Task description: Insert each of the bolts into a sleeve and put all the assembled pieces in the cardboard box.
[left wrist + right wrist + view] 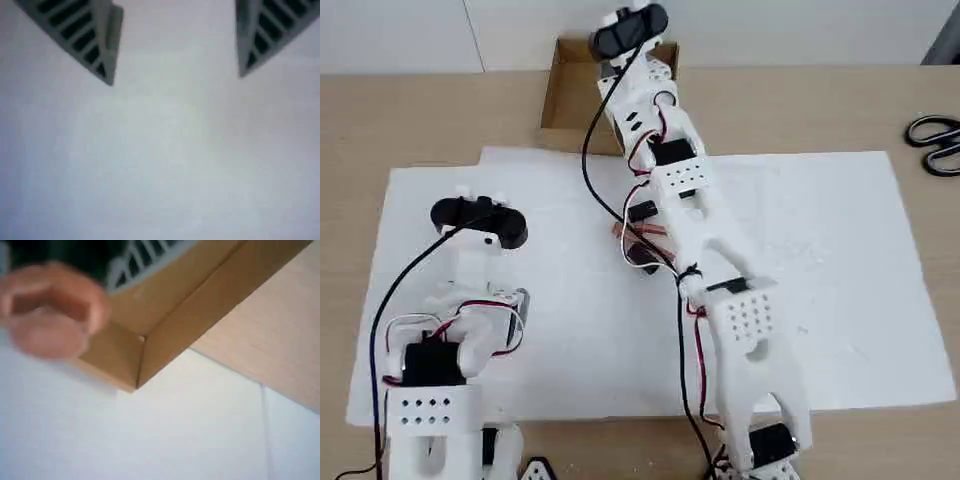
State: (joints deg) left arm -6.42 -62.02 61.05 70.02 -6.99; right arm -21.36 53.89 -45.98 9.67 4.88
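Cardboard box (170,305), blurred pink piece (50,315) near its corner, left claw (175,76) spread

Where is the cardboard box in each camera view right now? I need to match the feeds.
High view: the cardboard box sits at top centre-left, just beyond the white sheet, partly under the right arm.
Left wrist view: this camera faces the white sheet below the left gripper.
Right wrist view: one corner of the box is close up, over the sheet.
Shared landmark: the white sheet.
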